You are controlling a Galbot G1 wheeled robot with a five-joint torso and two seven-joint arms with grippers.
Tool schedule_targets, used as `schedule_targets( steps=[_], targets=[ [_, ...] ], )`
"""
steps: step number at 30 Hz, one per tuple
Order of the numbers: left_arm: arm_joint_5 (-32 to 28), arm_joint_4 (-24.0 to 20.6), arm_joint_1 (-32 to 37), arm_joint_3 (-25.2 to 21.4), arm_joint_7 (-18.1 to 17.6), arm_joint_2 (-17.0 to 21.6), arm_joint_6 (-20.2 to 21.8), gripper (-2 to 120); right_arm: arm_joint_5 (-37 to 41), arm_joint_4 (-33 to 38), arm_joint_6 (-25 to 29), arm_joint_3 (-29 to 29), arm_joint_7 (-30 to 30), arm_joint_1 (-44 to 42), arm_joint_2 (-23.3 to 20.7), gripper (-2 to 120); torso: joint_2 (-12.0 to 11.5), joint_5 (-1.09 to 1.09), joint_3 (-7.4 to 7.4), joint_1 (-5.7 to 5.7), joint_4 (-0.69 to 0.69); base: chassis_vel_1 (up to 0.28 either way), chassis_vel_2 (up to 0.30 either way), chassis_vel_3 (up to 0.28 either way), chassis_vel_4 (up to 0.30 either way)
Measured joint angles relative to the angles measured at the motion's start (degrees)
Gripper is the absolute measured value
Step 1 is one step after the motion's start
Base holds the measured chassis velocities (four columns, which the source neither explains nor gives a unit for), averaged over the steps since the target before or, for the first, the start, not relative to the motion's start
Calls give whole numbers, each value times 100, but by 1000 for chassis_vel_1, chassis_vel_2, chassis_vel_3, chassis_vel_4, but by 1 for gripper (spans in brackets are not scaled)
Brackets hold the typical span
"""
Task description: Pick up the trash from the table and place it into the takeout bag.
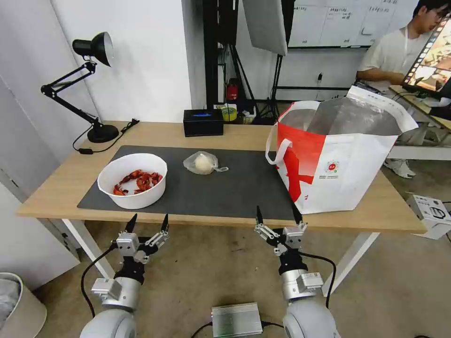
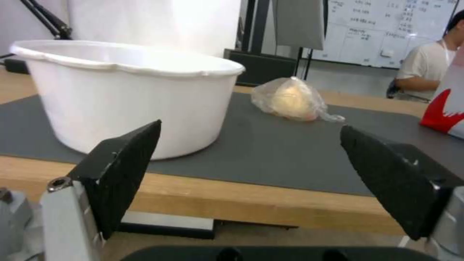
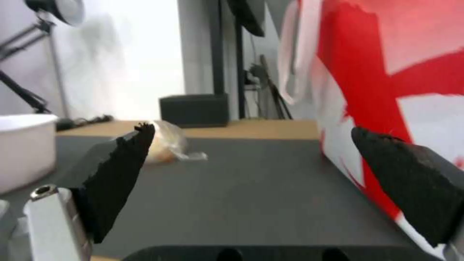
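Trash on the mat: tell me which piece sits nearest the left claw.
The white round bowl of red shells, at the mat's left end just beyond the left claw; the small clear bag with the white lump lies farther back, mid-mat.

The table (image 1: 66,188) is showing light, smooth wood under a matt dark grey mat (image 1: 235,188). The bowl (image 1: 133,180) is looking like smooth white plastic. The takeout bag (image 1: 336,159) is showing crinkled silver foil lining.

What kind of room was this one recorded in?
Most likely a lab or office set up for recording: a whiteboard on the back wall, a photo light panel on a stand, and a person working at a monitor behind the table.
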Motion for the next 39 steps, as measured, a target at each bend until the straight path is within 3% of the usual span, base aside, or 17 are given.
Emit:
schedule_targets(
  steps=[9,15,28,39],
  targets=[
    [-15,18,15,-121,12,-14,-42,100,537,-479,34,-126,-262,823,-387,100,0,0,0,0,0,0,0,0,0],
    [-11,64,-81,-131,19,-9,-42,100,869,-1202,17,-408,-326,1797,-515,100,0,0,0,0,1,0,0,0,0],
    [-54,373,-195,-188,50,19,-50,100,1319,-2888,0,-1120,-546,3667,-328,100,-1,0,1,0,0,0,0,0,0],
    [-95,494,-302,-185,60,37,-51,100,1623,-3920,-73,-1720,-530,4853,-124,100,0,-1,1,0,1,0,0,0,0]
  ],
)
